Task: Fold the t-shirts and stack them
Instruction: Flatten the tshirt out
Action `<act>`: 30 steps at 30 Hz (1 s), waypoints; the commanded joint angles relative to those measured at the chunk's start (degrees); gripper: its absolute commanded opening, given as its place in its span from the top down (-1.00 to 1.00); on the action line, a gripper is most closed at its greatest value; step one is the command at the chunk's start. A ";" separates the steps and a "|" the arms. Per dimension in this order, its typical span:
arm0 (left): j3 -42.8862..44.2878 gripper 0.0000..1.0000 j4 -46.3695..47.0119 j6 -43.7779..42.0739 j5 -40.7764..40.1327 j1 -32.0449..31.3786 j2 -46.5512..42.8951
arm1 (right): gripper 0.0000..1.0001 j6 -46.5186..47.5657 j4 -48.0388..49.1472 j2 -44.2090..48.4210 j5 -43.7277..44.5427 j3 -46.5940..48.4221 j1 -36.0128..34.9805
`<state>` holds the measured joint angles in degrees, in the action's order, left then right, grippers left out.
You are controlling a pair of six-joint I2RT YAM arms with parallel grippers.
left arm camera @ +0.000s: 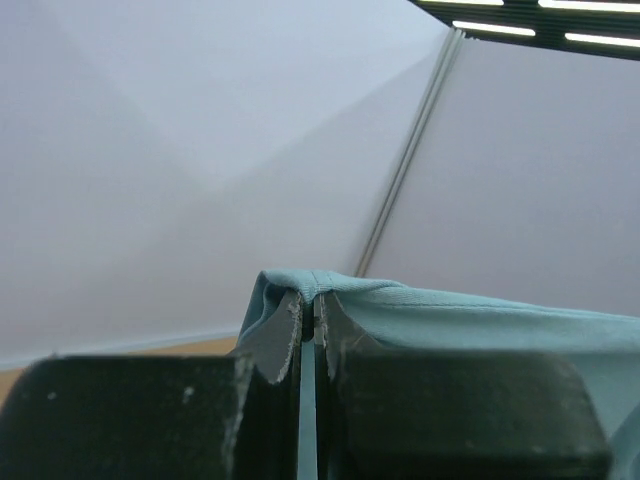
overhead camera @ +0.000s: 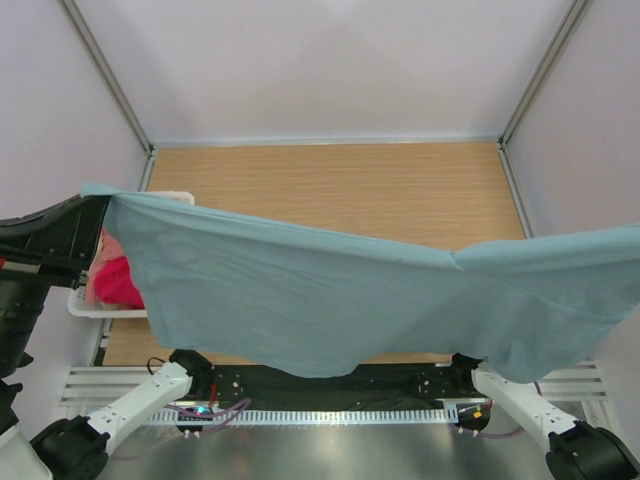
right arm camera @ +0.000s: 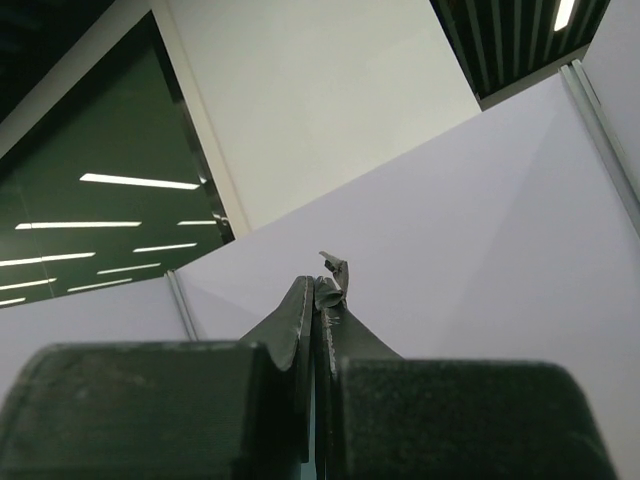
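- No readable text, labels, brands, numbers or signs in any view.

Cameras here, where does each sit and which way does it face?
Top external: above, behind the arms, looking down on the table, the stretched grey-teal t-shirt and basket; arm bases and left hand show.
Left wrist: on that wrist, facing upward at the enclosure wall; its shut hand pinches the t-shirt's edge.
Right wrist: aimed up at walls and ceiling lights; right hand shut on a t-shirt nub.
Shared: top and left wrist both show the left hand gripping the t-shirt.
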<state>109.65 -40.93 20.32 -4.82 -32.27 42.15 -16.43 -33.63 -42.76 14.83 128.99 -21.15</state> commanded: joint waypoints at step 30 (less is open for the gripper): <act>-7.07 0.99 15.95 -4.32 -6.08 0.10 -6.21 | 0.98 -9.42 11.82 0.22 -6.05 -10.06 0.23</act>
<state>105.08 -30.44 17.50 -10.39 -32.27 32.91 -26.04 -26.41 -40.77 6.68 122.13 -21.12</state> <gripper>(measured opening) 0.019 0.034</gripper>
